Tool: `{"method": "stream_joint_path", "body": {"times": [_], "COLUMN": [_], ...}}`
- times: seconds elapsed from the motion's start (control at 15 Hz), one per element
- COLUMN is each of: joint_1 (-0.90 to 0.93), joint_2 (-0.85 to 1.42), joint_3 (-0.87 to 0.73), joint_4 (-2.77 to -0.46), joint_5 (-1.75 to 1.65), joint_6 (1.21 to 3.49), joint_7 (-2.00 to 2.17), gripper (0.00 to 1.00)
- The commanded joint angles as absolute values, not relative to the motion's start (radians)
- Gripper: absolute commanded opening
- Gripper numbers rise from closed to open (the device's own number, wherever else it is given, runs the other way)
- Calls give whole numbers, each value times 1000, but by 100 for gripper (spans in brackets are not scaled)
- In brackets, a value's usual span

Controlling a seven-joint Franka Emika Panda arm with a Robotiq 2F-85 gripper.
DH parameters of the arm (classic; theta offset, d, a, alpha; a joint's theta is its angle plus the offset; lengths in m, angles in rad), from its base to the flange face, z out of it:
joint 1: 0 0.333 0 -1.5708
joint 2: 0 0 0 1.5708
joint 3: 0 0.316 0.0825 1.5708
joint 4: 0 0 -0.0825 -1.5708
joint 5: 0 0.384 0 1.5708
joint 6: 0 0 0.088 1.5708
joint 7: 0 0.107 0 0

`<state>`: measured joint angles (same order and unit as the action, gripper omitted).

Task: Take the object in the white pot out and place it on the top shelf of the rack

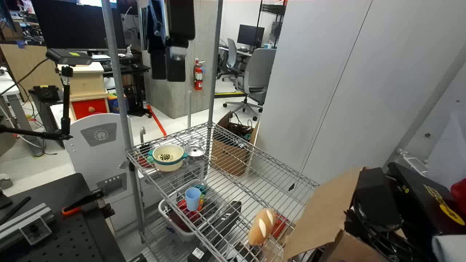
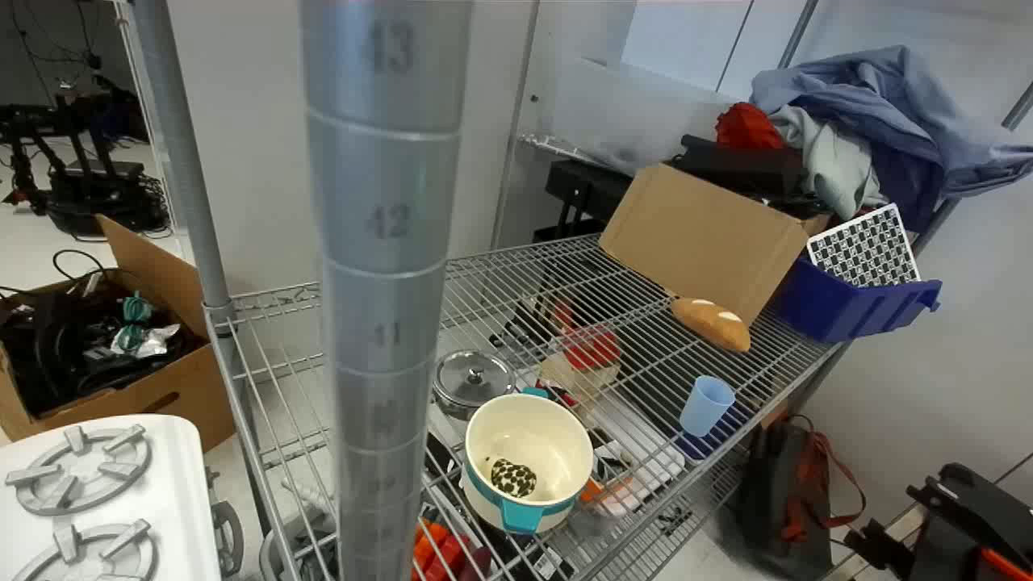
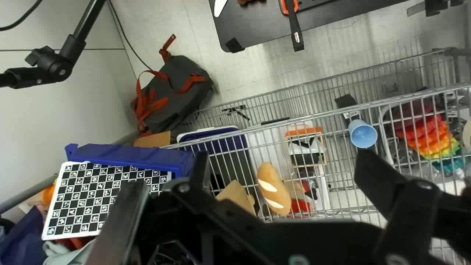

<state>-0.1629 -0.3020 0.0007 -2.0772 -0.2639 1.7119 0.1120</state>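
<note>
The white pot [image 1: 168,165] stands upright on the rack's upper visible wire shelf; it also shows in an exterior view [image 2: 529,428]. It has a cream-yellow inside and a teal band and handles. A small black-and-white speckled object [image 2: 514,478] lies at its bottom, also visible in an exterior view [image 1: 165,157]. The rack [image 1: 122,72] is silver wire with tall posts; its shelf fills much of the wrist view [image 3: 335,162]. My gripper [image 3: 283,160] is open and empty, fingers wide apart. In an exterior view it hangs pointing down [image 1: 167,71], well above shelf level.
On the same shelf are a bread loaf [image 1: 262,226], a blue cup [image 1: 192,199], a silver lidded pot [image 2: 474,379], a cardboard box [image 2: 702,242] and a blue bin [image 2: 847,303]. Rack posts [image 2: 383,282] rise beside the shelf. A black table [image 1: 54,222] stands nearby.
</note>
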Motion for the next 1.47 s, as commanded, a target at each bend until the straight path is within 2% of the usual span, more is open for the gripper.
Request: {"method": "stream_joint_path", "body": {"times": [0.0,0.4,0.67,1.0,1.4], "joint_1": [-138,-92,-26,94,302], "joint_2": [-301,-222,-34,281,596], "joint_3": [-20,41,107,93,14], "joint_4": [-2074,-2239,-2260,-2136,-1858], "joint_5": [-270,-271,-290,-405,-398], "joint_6": [1709,1861,2085,2342,2422], "joint_7": [117,298,578,974,1282], "gripper": [100,100,100,100,100]}}
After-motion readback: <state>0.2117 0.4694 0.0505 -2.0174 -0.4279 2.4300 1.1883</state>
